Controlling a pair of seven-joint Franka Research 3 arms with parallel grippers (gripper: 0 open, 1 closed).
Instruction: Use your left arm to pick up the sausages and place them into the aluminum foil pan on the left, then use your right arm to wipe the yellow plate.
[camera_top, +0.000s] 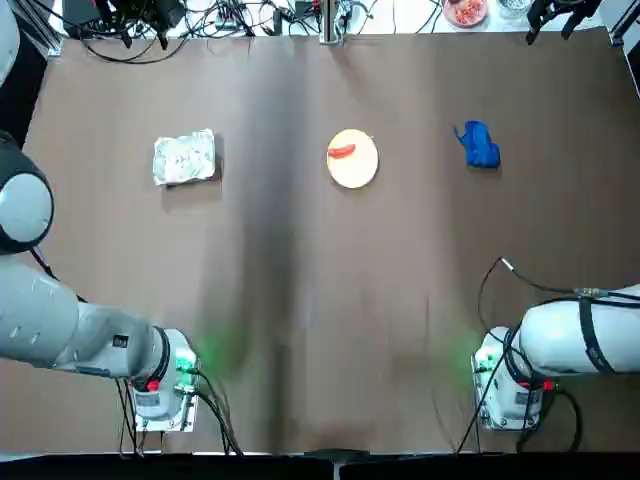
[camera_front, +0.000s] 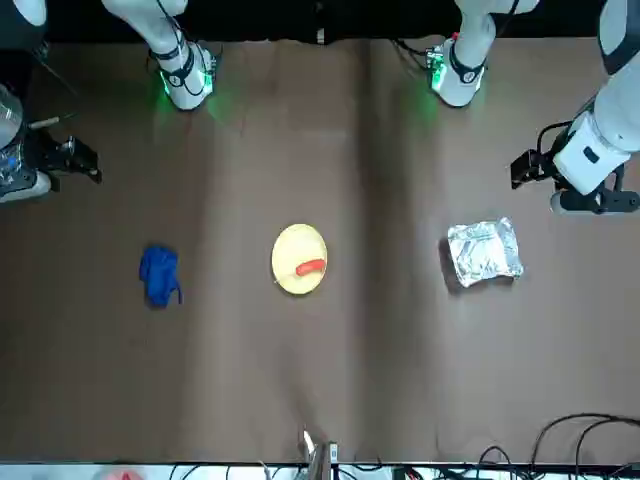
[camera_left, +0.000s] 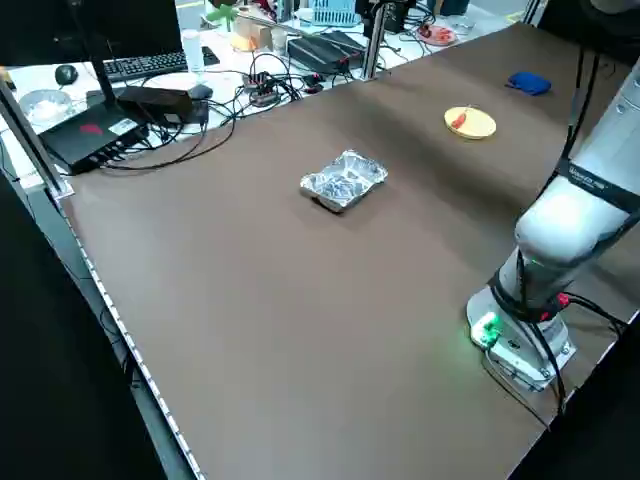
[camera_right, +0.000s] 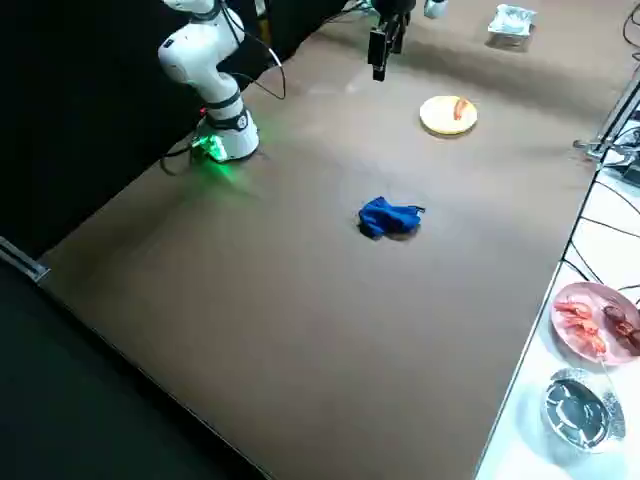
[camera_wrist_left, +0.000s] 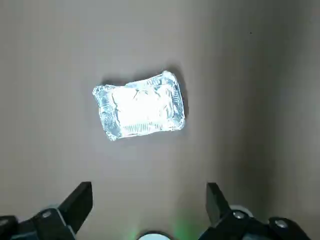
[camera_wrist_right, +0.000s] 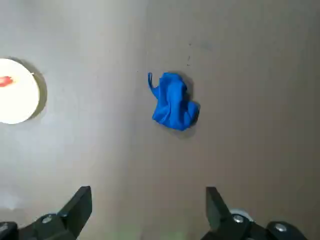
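The sausages (camera_top: 341, 151) are one small red piece lying on the round yellow plate (camera_top: 355, 168) at mid-table, also seen from across the table as the sausages (camera_front: 311, 267) on the plate (camera_front: 292, 250). The wrinkly aluminum foil pan (camera_top: 185, 157) sits to the plate's left and looks empty. My left gripper (camera_wrist_left: 148, 189) hangs open high above the pan (camera_wrist_left: 139, 106), holding nothing. My right gripper (camera_wrist_right: 148, 191) is open and empty too, high over the table's right part. Its wrist view catches the plate (camera_wrist_right: 17, 100) at the picture's edge.
A crumpled blue cloth (camera_top: 480, 145) lies right of the plate, shown also as the cloth (camera_wrist_right: 172, 102) under the right wrist. Cables, a keyboard and a pink dish with food (camera_right: 592, 318) sit beyond the table's far edge. Both arm bases (camera_top: 165, 385) stand at the near edge.
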